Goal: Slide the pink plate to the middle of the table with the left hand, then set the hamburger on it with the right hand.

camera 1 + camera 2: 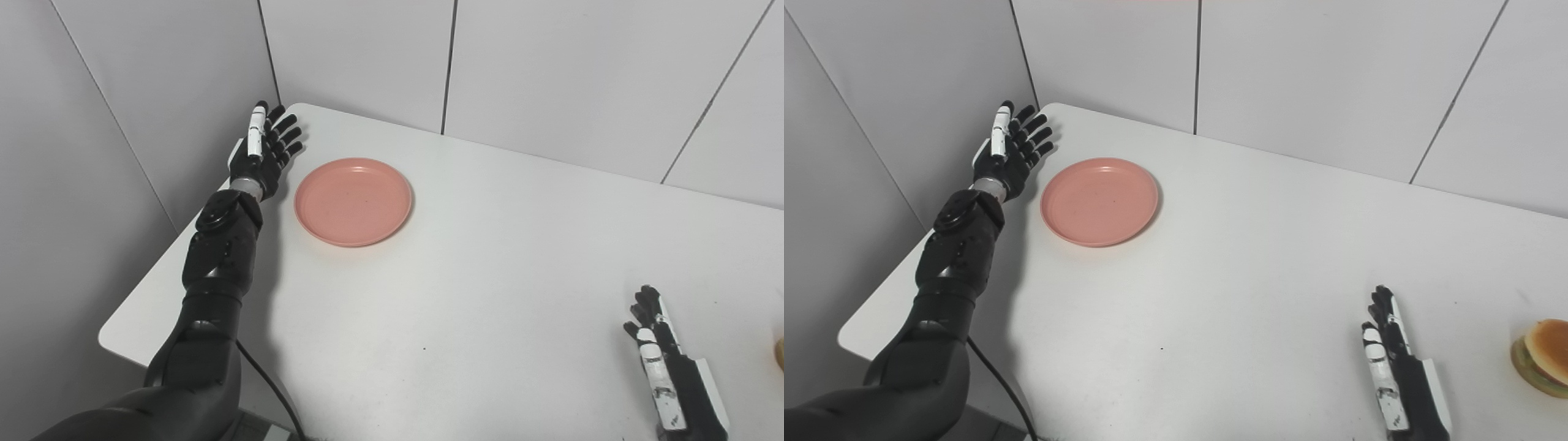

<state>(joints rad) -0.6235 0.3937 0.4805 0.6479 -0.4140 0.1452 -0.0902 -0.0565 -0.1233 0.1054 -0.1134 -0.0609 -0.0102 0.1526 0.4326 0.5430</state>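
Observation:
A round pink plate (353, 201) lies bare on the white table (490, 275), toward its far left part. My left hand (264, 147) is stretched out just left of the plate with its fingers straight and apart, holding nothing and a small gap away from the rim. At the table's right edge sits the hamburger (1543, 356), with a tan bun and green layer, partly cut off by the frame. My right hand (1390, 355) rests near the front right with fingers extended, left of the hamburger and apart from it.
Grey panel walls (551, 73) close off the table's far side and left side, meeting near the left hand. A black cable (269, 386) hangs from the left arm at the table's front left edge.

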